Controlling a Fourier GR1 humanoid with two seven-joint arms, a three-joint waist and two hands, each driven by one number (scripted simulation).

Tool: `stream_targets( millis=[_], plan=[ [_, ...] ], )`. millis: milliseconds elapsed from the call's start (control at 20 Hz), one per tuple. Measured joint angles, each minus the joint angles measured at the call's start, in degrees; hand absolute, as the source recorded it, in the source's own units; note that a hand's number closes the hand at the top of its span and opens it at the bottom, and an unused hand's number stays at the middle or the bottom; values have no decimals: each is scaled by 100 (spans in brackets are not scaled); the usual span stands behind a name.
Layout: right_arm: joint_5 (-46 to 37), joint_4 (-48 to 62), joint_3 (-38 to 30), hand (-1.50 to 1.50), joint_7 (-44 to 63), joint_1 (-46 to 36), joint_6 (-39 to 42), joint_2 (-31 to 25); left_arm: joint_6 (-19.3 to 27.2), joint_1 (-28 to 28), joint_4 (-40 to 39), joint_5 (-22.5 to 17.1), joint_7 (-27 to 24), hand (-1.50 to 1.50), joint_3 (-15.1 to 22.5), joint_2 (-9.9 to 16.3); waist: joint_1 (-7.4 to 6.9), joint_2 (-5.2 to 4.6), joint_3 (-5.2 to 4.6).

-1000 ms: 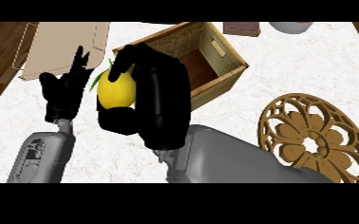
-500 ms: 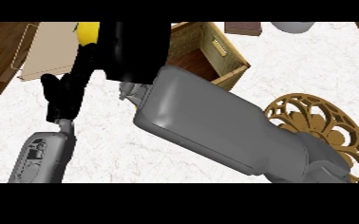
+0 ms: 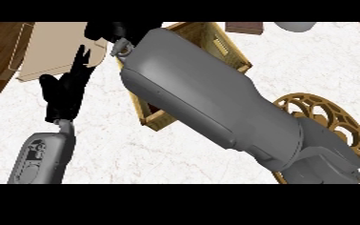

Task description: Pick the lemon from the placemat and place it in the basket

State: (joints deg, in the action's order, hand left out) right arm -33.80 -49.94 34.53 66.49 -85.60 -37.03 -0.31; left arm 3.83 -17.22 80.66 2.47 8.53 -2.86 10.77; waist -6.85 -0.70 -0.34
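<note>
1. Nearest, at the lower left of the head view, the grey left forearm [image 3: 41, 158] rises from the bottom edge over the white marbled counter [image 3: 175, 162].
2. At the lower right, the right forearm [image 3: 211, 100] fills much of the view as a broad grey mass running diagonally up and to the left.
3. Beside that forearm on the right lies a round golden openwork trivet [image 3: 320, 112], partly covered by the arm.
4. The left hand [image 3: 65, 93] stands above its forearm with black fingers straight, spread and pointing up; it holds nothing, and its fingertips overlap the edge of the beige placemat [image 3: 56, 47].
5. The placemat lies flat at the upper left, with a dark wooden surface [image 3: 10, 47] showing beyond its left side.
6. The wooden basket [image 3: 224, 45], a box-shaped crate with slatted walls, sits in the middle distance; the right forearm crosses over it and hides most of its inside, leaving only a lower corner and the right wall visible.
7. The right hand [image 3: 116, 29] shows as a black shape at the top, just left of the basket and above the placemat's right edge; whether its fingers are apart or curled cannot be told.
8. The lemon cannot be seen anywhere in the view, so its place cannot be told.
9. Farthest, along the top edge, sit a dark brown block [image 3: 245, 27] and a pale grey rounded object [image 3: 295, 26].
</note>
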Motion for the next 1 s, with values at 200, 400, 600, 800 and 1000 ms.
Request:
stream_targets(
  millis=[200,400,600,800,1000],
  plan=[
    [385,557,44,150,-120,-186,-105,6,35,-72,-20,-12,52,0,-70,22,61,-15,5],
    [768,929,140,150,-265,-247,-262,10,-23,-45,-39,-60,4,0,-136,74,123,-14,10],
    [1193,1079,169,150,-460,-196,-491,15,-60,-43,-76,-107,1,0,-211,117,191,-10,16],
    [1546,1168,143,150,-636,-161,-679,21,59,73,76,-47,102,0,-204,69,288,10,23],
    [1013,1734,1019,150,-860,-351,218,16,44,94,107,-53,168,0,-243,128,354,35,6]
  ],
)
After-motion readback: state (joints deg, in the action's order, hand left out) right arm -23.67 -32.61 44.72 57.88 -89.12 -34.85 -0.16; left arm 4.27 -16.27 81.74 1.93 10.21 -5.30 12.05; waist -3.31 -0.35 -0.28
